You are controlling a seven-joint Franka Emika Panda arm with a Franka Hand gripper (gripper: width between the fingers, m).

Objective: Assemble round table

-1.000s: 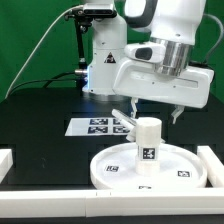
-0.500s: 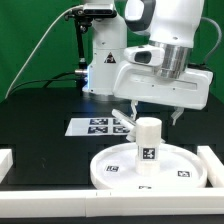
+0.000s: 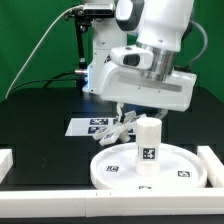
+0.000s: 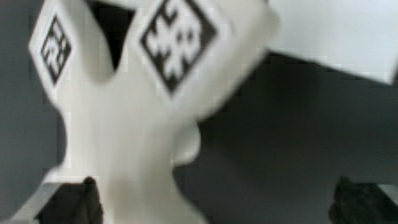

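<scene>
One pincer (image 4: 219,203): released, shifted toward exterior view's left | astride base piece (image 4: 143,110) | leg (image 3: 148,140) upright on disc (image 3: 115,172)

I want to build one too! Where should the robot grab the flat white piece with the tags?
Probably its narrow middle, coming straight down from above. The base piece seems to stand at a steep tilt, and that slim waist fits between the fingers of the open tool.
</scene>
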